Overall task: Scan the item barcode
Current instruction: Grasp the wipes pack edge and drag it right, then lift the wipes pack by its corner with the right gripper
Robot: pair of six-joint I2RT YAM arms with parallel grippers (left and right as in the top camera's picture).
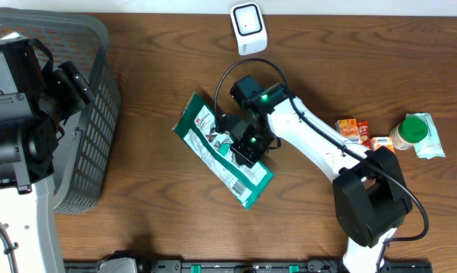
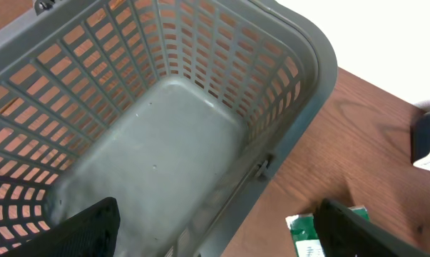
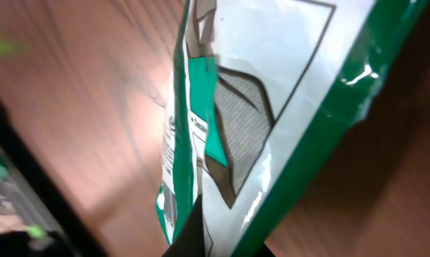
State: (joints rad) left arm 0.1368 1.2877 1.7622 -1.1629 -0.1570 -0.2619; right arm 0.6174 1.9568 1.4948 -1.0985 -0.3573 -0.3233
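Note:
A green and white bag (image 1: pixel 210 144) lies tilted over the middle of the table, one side raised. My right gripper (image 1: pixel 245 146) is shut on the bag's edge. In the right wrist view the bag (image 3: pixel 272 86) hangs pinched at my right gripper (image 3: pixel 216 244), and dark barcode-like stripes (image 3: pixel 170 206) show on its lower left edge. A white scanner (image 1: pixel 248 29) stands at the back of the table. My left gripper (image 2: pixel 218 232) is open above the basket's right side, with nothing between its fingers (image 2: pixel 86 228); a corner of the bag (image 2: pixel 300 232) shows beside it.
A grey slatted basket (image 1: pixel 95 114) stands at the left, with nothing inside it (image 2: pixel 286 93). Orange packets (image 1: pixel 353 129), a green-lidded jar (image 1: pixel 412 130) and a pale packet (image 1: pixel 434 145) sit at the right. A black rail (image 1: pixel 251 266) runs along the front edge.

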